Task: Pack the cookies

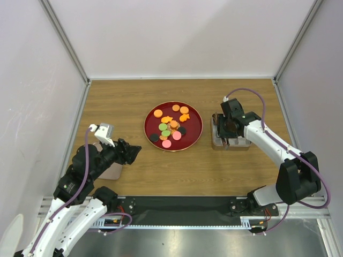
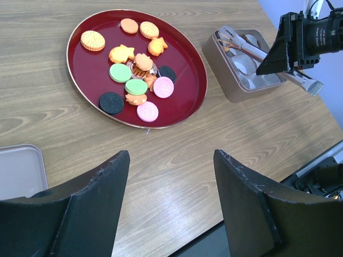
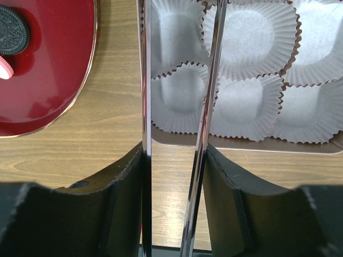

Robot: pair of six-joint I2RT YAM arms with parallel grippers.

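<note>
Red plate (image 2: 88,70), two green, two pink, two black cookies (image 2: 111,103), left jaws wide, empty, right jaws gripping tongs (image 3: 146,160)

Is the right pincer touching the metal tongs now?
Touching. The right wrist view shows the right pincer with both fingers pressed against the outer sides of the tongs.

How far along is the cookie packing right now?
Done: the tin is open, its visible paper cups empty. In hand: the right hand grips tongs above the tin. To do: all the cookies lie on the red plate; the left hand is open, holding nothing.
</note>
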